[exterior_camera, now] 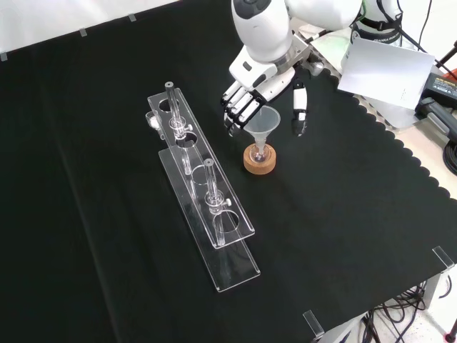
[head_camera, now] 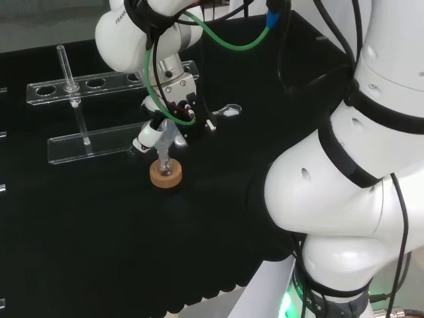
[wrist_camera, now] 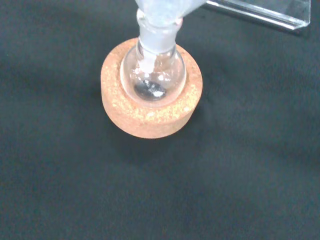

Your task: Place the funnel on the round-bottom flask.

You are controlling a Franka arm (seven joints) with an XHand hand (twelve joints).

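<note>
A clear funnel point(exterior_camera: 263, 121) stands upright with its stem in the neck of a small round-bottom flask point(exterior_camera: 259, 151), which rests in a cork ring point(exterior_camera: 258, 165). The hand point(exterior_camera: 246, 96) hovers just above and behind the funnel, open. Its fingers point(exterior_camera: 235, 114) hang at the left of the funnel's rim and its thumb point(exterior_camera: 300, 111) stands clear at the right. From the head view the hand point(head_camera: 173, 109) is over the funnel point(head_camera: 167, 140) and cork ring point(head_camera: 165, 177). Close up in the wrist view, the flask point(wrist_camera: 152, 75) sits in the cork ring point(wrist_camera: 150, 117) under the funnel point(wrist_camera: 165, 10).
A long clear test-tube rack point(exterior_camera: 203, 207) with upright tubes stands left of the flask in the front view; in the head view the rack point(head_camera: 99, 86) lies beyond it. A small clear glass piece point(head_camera: 230, 110) lies right of the hand. The cloth's scalloped edge point(exterior_camera: 400, 153) runs at the right.
</note>
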